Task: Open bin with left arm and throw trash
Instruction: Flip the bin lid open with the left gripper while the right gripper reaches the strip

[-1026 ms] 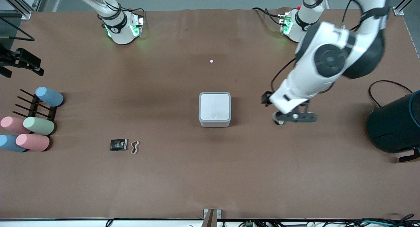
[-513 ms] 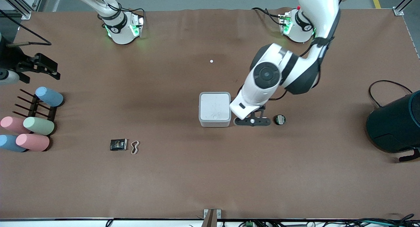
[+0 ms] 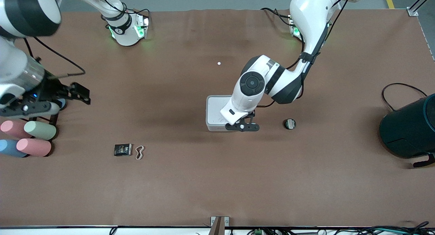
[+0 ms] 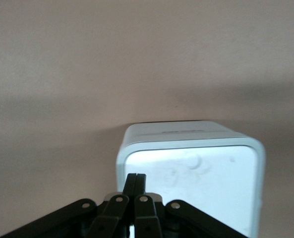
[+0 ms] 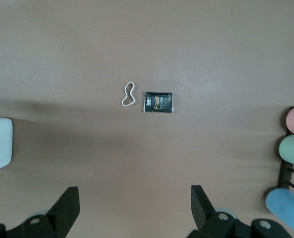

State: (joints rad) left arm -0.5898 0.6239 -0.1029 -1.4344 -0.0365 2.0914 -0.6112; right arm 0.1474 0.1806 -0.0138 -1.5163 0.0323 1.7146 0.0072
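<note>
My left tool was pinched tight on nothing, low over the near corner of the bin, whose lid was down. I thought a soft push near that edge would pop it. My right tool was moving, wide apart, over the colored rolls. The packet, rubber band and disc lay on the table.

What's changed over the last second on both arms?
The left gripper, fingers shut, swept from over the small dark disc to the corner of the bin nearer the front camera. The right gripper, open, swung in above the pastel cylinders. Bin lid, packet and rubber band are unmoved.
</note>
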